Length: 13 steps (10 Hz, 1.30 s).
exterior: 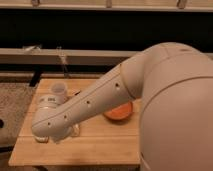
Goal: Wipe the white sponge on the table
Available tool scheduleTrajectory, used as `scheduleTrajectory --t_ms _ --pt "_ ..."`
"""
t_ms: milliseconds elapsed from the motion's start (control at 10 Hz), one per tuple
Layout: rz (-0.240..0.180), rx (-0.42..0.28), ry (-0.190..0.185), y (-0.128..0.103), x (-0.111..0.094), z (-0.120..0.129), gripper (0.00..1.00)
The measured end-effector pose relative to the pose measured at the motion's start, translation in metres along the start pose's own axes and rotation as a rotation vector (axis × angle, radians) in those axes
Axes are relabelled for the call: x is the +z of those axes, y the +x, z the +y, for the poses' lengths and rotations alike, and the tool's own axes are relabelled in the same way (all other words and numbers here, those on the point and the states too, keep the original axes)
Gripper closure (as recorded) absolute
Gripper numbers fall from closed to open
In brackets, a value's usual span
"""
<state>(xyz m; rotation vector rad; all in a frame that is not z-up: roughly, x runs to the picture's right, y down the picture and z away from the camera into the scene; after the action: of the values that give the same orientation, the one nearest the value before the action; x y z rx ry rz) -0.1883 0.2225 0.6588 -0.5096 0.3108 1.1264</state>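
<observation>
Wooden table (110, 147): outstretched arm (100, 97), jaws low over it.

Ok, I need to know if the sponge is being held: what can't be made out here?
Camera view:
Gripper, at the table's front left: mostly hidden by the arm.
Sponge: only a sliver shows beneath the arm; contact unclear.
Orange dish: partly covered by the arm.

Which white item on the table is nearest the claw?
The white sponge, mostly hidden under the claw front-left on the table; the cup and bottle sit further back.
</observation>
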Motion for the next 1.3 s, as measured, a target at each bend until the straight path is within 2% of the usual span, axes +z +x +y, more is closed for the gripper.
scheduleTrajectory --t_ms 300,800,1300 --pt "0.015 -0.044 -0.02 -0.008 0.007 0.038 0.35" --pt "0.041 -0.085 -0.077 -0.022 0.02 0.101 0.35" --pt "0.069 -0.099 -0.104 -0.045 0.038 0.144 0.35"
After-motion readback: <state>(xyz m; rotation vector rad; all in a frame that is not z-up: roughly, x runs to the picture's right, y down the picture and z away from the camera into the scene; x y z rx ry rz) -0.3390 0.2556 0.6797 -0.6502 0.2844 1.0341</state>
